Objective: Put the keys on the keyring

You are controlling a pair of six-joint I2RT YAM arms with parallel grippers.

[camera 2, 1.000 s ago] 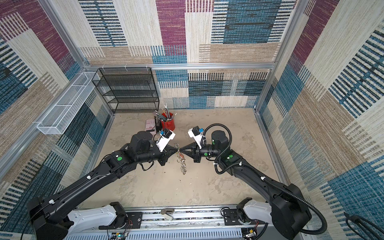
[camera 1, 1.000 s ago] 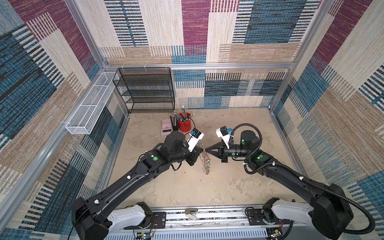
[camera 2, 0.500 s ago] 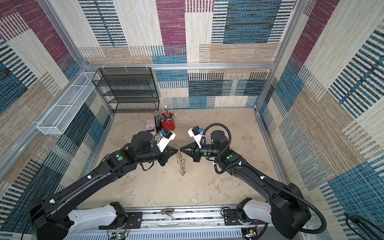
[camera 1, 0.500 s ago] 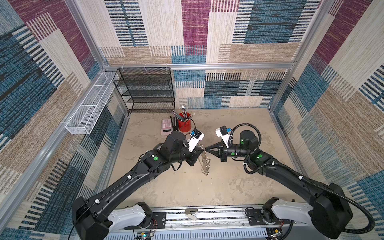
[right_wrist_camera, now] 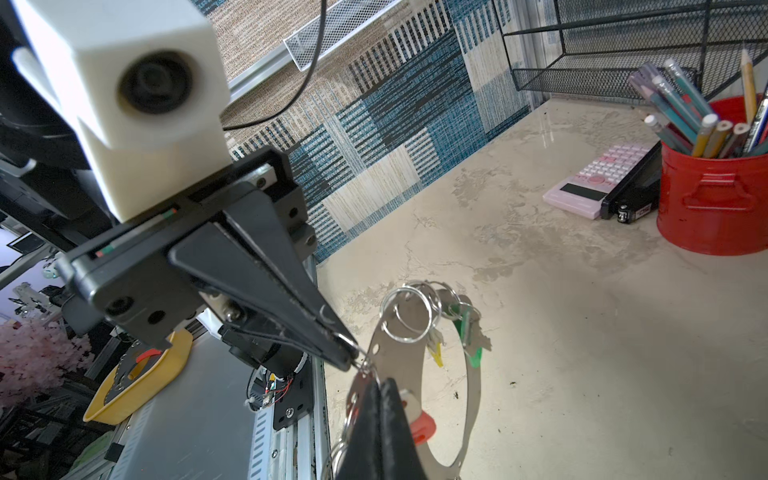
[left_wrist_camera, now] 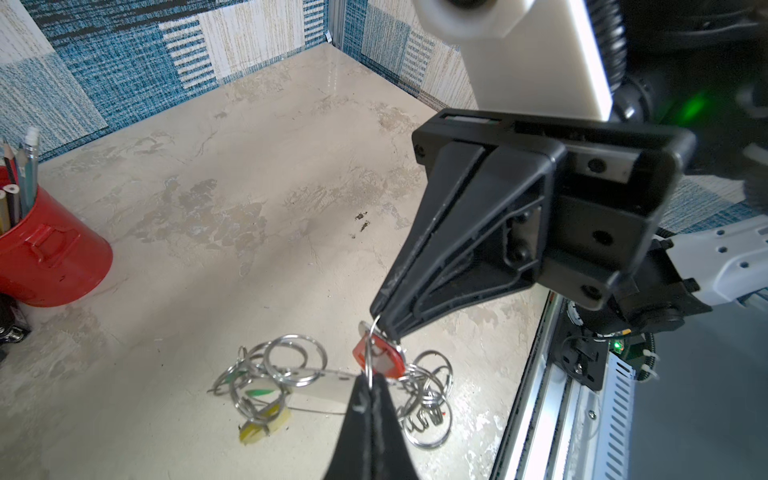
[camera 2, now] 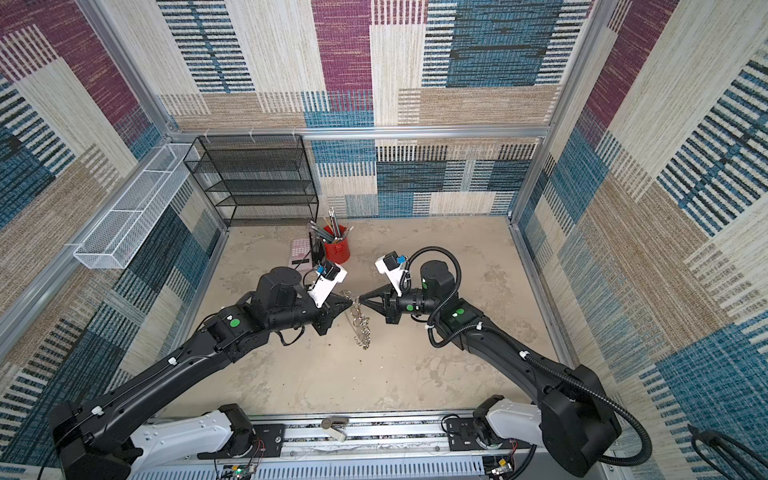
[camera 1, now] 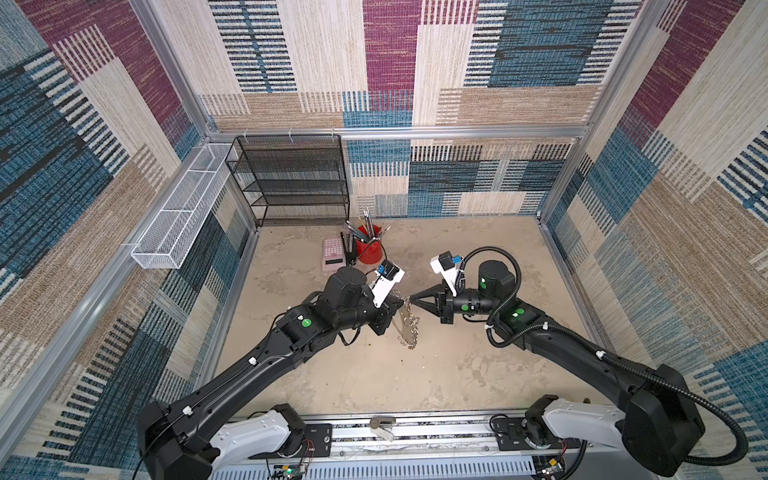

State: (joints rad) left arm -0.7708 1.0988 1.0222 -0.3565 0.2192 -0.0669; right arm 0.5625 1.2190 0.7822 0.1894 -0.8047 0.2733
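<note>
Threading step in hand: the red key (left_wrist_camera: 380, 359) is going onto a split ring (left_wrist_camera: 368, 361) of the keyring (right_wrist_camera: 401, 345). The two hands meet tip to tip above the counter (camera 1: 374, 374), near the cup (camera 1: 370, 249), on its robot-base side. The left hand (left_wrist_camera: 368, 384) is clamped tight on the ring's wire. The right hand (left_wrist_camera: 384, 322) is clamped too, on what looks like the same ring at its opposite point. The red key's tag sits between the two tips. The keyring band hangs from that pinch, also on the base side of the cup. I can't tell whether its low end touches the counter. The green tag (right_wrist_camera: 473, 356) and yellow tag (right_wrist_camera: 435, 355) hang from rings further along the band, so I judge those two done and red the one outstanding. I can't tell whether the key's hole is already on the coil or just resting against it, because the tips hide that spot. Next move, as I read it: one hand holds the ring steady while the other walks the key round the coil in small rotations. It calls for fine motion and no pulling apart, since the wire is thin and could slip out of either pinch. The tips are nearly touching, so there is little room before they collide.
</note>
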